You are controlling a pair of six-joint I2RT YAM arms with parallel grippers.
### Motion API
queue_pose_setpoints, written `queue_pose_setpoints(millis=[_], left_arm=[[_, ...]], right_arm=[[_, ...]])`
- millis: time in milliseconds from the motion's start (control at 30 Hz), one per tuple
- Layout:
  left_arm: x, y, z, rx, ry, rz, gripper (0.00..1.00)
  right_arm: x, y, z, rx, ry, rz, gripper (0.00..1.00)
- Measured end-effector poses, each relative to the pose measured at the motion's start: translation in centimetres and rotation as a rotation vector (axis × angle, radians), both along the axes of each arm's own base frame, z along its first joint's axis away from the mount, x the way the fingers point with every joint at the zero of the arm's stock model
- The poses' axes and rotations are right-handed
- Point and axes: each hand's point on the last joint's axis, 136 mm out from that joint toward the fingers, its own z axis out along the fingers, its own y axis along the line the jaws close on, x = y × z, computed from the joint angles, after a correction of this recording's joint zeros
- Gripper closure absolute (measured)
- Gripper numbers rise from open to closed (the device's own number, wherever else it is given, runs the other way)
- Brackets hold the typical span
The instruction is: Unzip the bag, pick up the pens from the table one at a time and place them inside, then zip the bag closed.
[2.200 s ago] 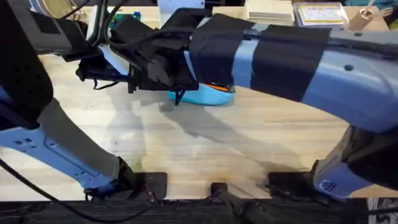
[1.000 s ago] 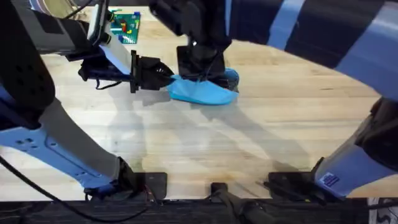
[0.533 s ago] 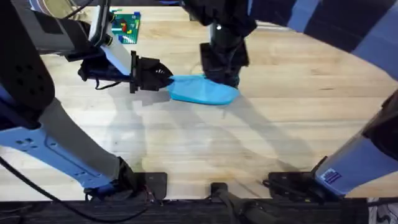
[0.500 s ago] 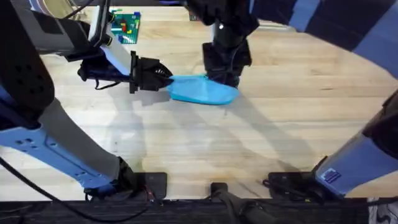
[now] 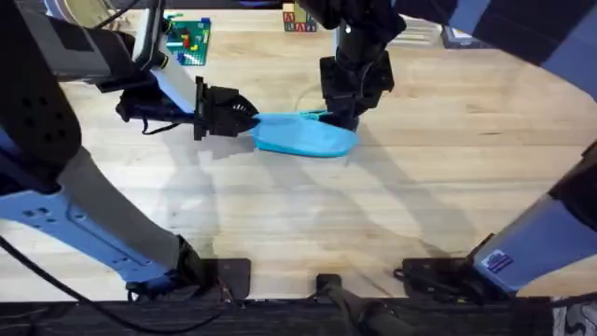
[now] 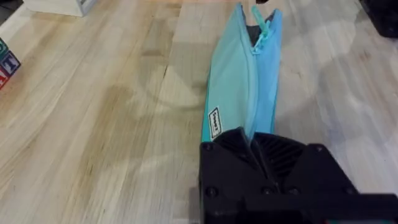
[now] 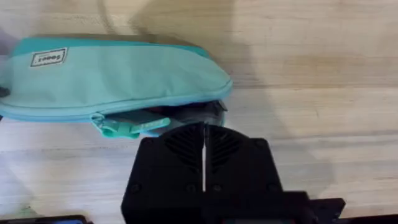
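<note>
Zipping is in hand: the left gripper point(image 5: 244, 117) pinches the bag point(image 5: 305, 138) at its nine-o'clock end mid-table, while the right gripper point(image 5: 340, 119), fingers together, must catch the zipper pull point(image 7: 118, 129).

Both grippers crowd the bag point(image 5: 306, 137): left gripper point(image 5: 250, 118) at one end, right gripper point(image 5: 341, 119) at the other. Near table point(image 5: 308, 224) lies open.

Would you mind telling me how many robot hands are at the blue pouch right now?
2. The left hand grips the pouch at its left end; the right hand, shut, sits at its right end, by the zipper pull.
</note>
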Motion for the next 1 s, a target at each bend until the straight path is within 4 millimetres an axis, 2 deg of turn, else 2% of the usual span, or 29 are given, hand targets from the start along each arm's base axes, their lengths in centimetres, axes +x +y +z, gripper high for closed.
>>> queue_pose_setpoints(millis=[300, 433, 633, 667, 700, 867, 900, 1000], left_arm=[[0.0, 0.0, 0.0, 0.0, 0.0, 0.0, 0.958], [0.0, 0.0, 0.0, 0.0, 0.0, 0.0, 0.958], [0.0, 0.0, 0.0, 0.0, 0.0, 0.0, 0.958], [0.0, 0.0, 0.0, 0.0, 0.0, 0.0, 0.958], [0.0, 0.0, 0.0, 0.0, 0.0, 0.0, 0.958], [0.0, 0.0, 0.0, 0.0, 0.0, 0.0, 0.958], [0.0, 0.0, 0.0, 0.0, 0.0, 0.0, 0.958], [0.0, 0.0, 0.0, 0.0, 0.0, 0.0, 0.958]], right_arm=[[0.0, -0.3, 0.5, 0.005, -0.011, -0.003, 0.969], [-0.2, -0.4, 2.8, 0.042, -0.062, 0.014, 0.969], [-0.7, -0.9, 7.6, 0.113, -0.174, 0.093, 0.966], [-0.9, -1.0, 8.3, 0.121, -0.19, 0.106, 0.932], [-1.0, -1.1, 8.8, 0.127, -0.202, 0.119, 0.827], [-1.8, -1.7, 11.1, 0.146, -0.255, 0.186, 0.107], [-2.0, -1.9, 11.4, 0.148, -0.263, 0.201, 0.03], [-2.6, -2.3, 12.4, 0.152, -0.282, 0.244, 0.005]])
